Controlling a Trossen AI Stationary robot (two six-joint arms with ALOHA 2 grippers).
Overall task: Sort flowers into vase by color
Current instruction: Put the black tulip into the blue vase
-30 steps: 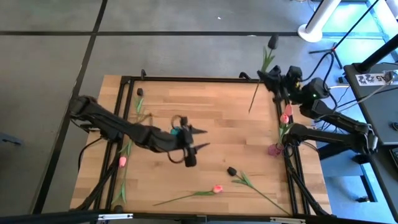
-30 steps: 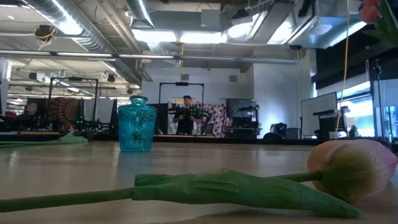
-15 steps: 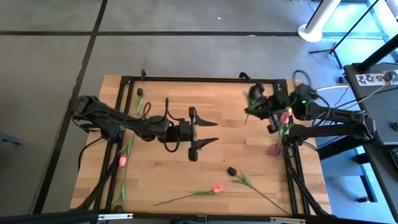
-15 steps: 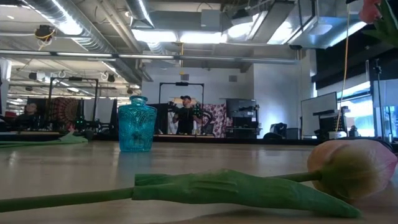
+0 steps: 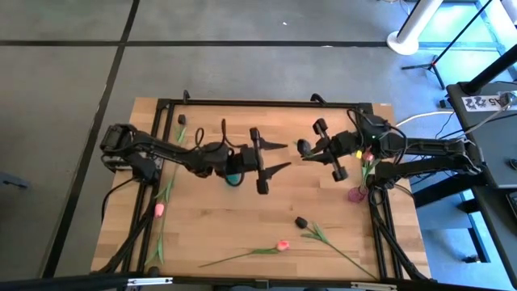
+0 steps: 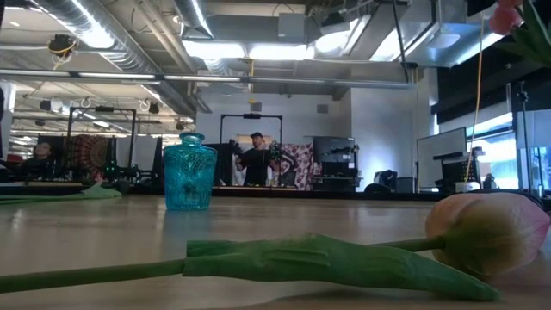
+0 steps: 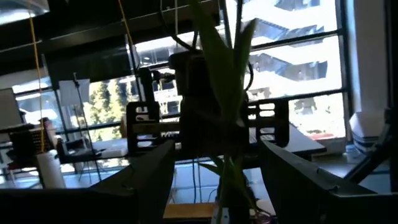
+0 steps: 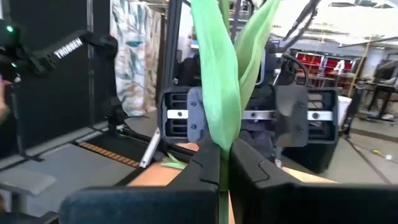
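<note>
From above, your two arms meet over the middle of the table (image 5: 202, 218). The right gripper (image 5: 317, 152) carries a black-headed flower (image 5: 304, 147) toward the wide-open left gripper (image 5: 271, 156), which hangs above the blue vase (image 5: 233, 175); this looks like a handover. Bring the stem squarely between the left fingers, close them fully, and only then release the right, or the flower may drop. A pink flower (image 5: 282, 245) and another black one (image 5: 300, 221) lie on the near boards, and a pink one (image 5: 159, 209) at the left edge.

At table height, neither gripper shows. The blue vase (image 6: 188, 172) stands upright well behind a lying pink flower (image 6: 486, 232).

From the left wrist, its fingers (image 7: 146, 180) stand far apart, touching nothing; the flower's leaves (image 7: 224, 68) rise between them, with the right arm behind.

From the right wrist, its fingers (image 8: 205, 165) are clamped on the green stem (image 8: 222, 180), leaves (image 8: 217, 81) upright above.
</note>
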